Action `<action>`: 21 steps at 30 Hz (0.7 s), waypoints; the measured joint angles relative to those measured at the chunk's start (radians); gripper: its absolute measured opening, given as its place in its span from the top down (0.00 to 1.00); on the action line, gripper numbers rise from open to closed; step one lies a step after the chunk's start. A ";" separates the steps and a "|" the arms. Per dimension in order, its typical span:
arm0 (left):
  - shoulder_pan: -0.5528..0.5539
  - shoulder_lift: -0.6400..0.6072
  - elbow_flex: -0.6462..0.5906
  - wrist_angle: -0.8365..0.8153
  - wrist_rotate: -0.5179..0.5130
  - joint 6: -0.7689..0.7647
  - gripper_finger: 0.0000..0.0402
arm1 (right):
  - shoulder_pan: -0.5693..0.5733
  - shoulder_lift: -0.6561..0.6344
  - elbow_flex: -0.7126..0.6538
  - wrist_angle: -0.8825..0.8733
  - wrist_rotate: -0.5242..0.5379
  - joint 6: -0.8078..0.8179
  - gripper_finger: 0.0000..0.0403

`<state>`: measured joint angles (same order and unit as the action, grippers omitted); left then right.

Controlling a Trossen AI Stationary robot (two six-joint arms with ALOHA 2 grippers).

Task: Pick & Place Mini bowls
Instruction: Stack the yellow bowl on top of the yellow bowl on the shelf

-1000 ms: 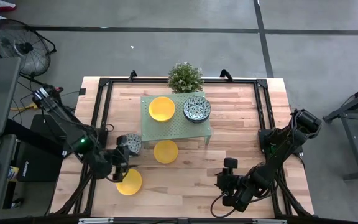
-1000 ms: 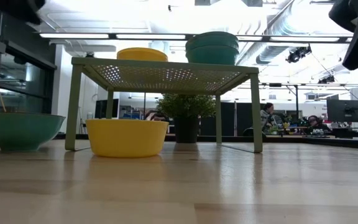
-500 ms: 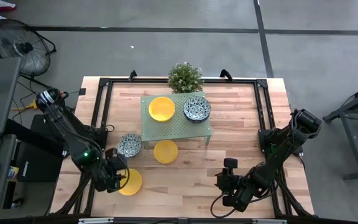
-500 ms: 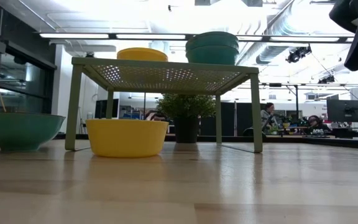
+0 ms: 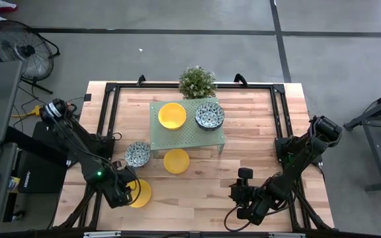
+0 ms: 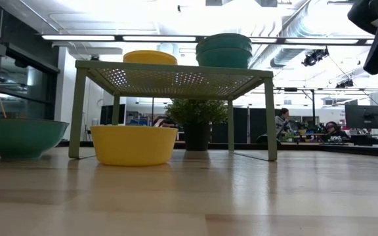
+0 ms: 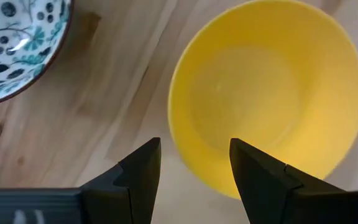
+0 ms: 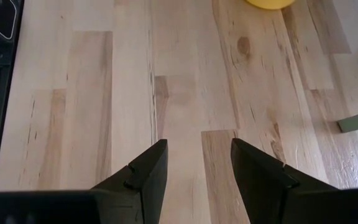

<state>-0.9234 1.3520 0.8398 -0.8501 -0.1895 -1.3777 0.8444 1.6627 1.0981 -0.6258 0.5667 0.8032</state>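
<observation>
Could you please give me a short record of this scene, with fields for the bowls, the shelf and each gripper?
shelf: green perforated shelf at the table's middle, potted plant behind it
on shelf: yellow bowl and patterned bowl stack
on table: patterned bowl, yellow bowl by shelf, front yellow bowl
left gripper: open, above the front yellow bowl's rim, holding nothing
right gripper: open, over bare wood, waiting
</observation>
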 joint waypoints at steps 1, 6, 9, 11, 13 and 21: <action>0.000 0.005 0.000 -0.003 0.001 -0.006 0.53 | 0.000 0.000 0.000 0.000 0.001 0.000 0.59; 0.000 0.039 0.000 -0.020 0.039 -0.011 0.53 | 0.001 0.000 0.000 0.003 0.000 0.002 0.59; 0.000 0.057 0.000 -0.020 0.042 -0.010 0.53 | 0.001 0.000 0.000 0.003 0.000 0.002 0.59; 0.000 0.064 0.000 -0.020 0.042 -0.010 0.53 | 0.001 0.000 0.000 0.003 0.000 0.002 0.59; 0.000 0.069 0.000 -0.012 0.042 -0.008 0.53 | 0.001 0.000 0.000 0.003 0.003 0.001 0.59; 0.000 0.073 0.000 0.021 0.024 -0.008 0.53 | 0.001 0.000 0.000 0.003 0.006 0.000 0.59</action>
<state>-0.9230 1.4246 0.8395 -0.8296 -0.1656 -1.3853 0.8452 1.6630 1.0981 -0.6228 0.5723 0.8036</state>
